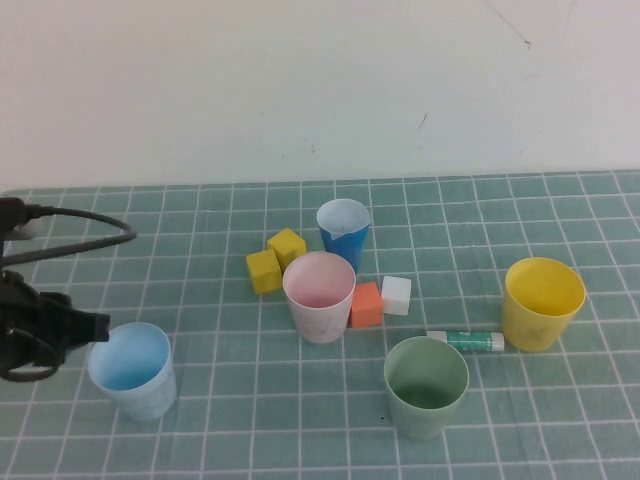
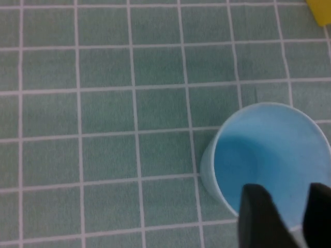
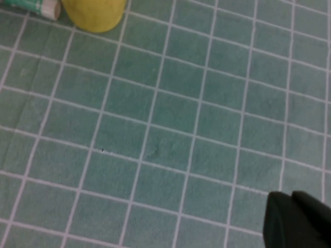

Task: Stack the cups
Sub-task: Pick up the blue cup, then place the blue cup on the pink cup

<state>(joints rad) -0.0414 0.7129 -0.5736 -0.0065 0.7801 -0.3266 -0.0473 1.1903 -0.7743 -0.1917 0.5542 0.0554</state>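
Your inventory, high view unless noted:

- Grid mat (image 1: 560, 420): green with white lines, covering the table below a pale wall.
- Light blue cup (image 1: 133, 369): upright, lower left of the frame, apart from the other cups. In the left wrist view the same cup (image 2: 266, 155) sits at lower right.
- Pink cup (image 1: 319, 296): upright, centre of the frame.
- Darker blue cup (image 1: 343, 235): upright, just above and right of the pink one.
- Green cup (image 1: 427, 386): upright, lower centre-right.
- Yellow cup (image 1: 542, 303): upright, right side. Its base shows at the top edge of the right wrist view (image 3: 95, 13).
- Two yellow cubes (image 1: 275, 260): touching each other, left of the pink cup.
- Orange cube (image 1: 366, 303) and white cube (image 1: 396, 295): side by side, right of the pink cup.
- Glue stick (image 1: 466, 340): lying flat between the green and yellow cups.
- Left gripper (image 1: 85, 330): far left edge, above the light blue cup. In the left wrist view you see its fingers (image 2: 261, 214) apart above the cup.
- Right gripper (image 3: 297, 219): outside the high view; it hangs over bare mat in the right wrist view, fingers together.
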